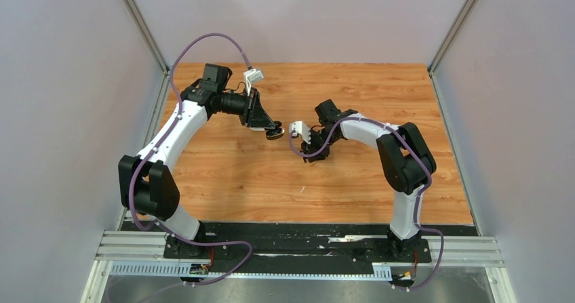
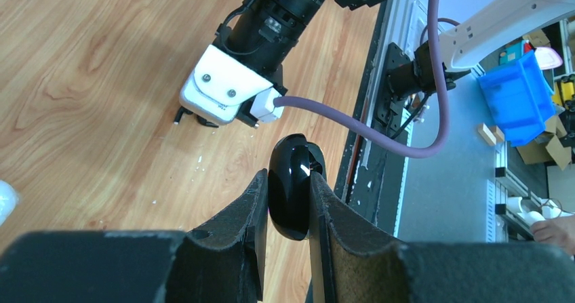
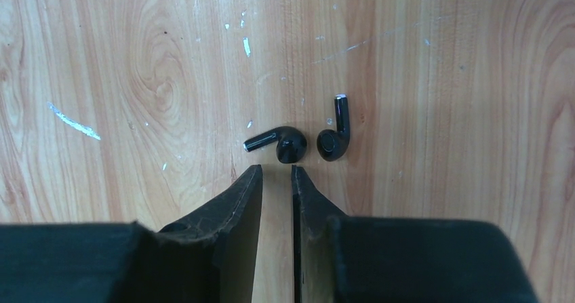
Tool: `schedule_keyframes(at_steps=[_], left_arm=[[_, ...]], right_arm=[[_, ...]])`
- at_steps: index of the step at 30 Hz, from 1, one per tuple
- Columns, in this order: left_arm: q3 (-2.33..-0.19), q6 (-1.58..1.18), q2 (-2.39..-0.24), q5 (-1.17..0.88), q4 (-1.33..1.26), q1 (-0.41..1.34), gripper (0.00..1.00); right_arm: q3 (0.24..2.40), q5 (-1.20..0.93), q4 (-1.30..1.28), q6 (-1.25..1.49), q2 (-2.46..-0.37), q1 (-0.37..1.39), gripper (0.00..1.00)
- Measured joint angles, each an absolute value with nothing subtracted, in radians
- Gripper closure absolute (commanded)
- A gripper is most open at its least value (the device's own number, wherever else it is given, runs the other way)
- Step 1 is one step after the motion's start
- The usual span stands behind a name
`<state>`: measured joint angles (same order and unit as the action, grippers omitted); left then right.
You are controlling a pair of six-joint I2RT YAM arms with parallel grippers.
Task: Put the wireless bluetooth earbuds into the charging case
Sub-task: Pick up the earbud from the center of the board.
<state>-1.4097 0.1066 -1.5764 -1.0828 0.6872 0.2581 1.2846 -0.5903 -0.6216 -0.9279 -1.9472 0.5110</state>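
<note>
My left gripper is shut on a glossy black charging case, held on edge between both fingers above the wooden table; the case's lid gapes slightly at its far end. Two small black earbuds with short stems lie side by side on the table in the right wrist view, one just ahead of my fingertips, the other to its right. My right gripper hangs low over them, jaws a narrow gap apart and empty. It also shows in the top view. No white earbuds show clearly.
The right arm's white wrist camera and its purple cable sit close in front of the left gripper. A blurred white object shows at the left wrist view's left edge. Grey walls enclose the table.
</note>
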Motion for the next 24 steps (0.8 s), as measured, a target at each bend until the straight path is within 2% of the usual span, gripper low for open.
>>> schedule_keyframes(at_steps=[6, 14, 24], left_arm=[[-1.401, 0.103, -1.574, -1.082, 0.678, 0.258, 1.0], [-1.399, 0.09, -1.573, -1.082, 0.661, 0.258, 1.0], [-1.397, 0.088, -1.572, -1.082, 0.662, 0.258, 1.0]], right_arm=[[1.283, -0.571, -0.606, -0.905, -1.947, 0.525, 0.78], [1.267, -0.567, -0.585, -0.905, -1.938, 0.527, 0.71], [1.224, -0.597, -0.561, -1.063, -1.915, 0.527, 0.67]])
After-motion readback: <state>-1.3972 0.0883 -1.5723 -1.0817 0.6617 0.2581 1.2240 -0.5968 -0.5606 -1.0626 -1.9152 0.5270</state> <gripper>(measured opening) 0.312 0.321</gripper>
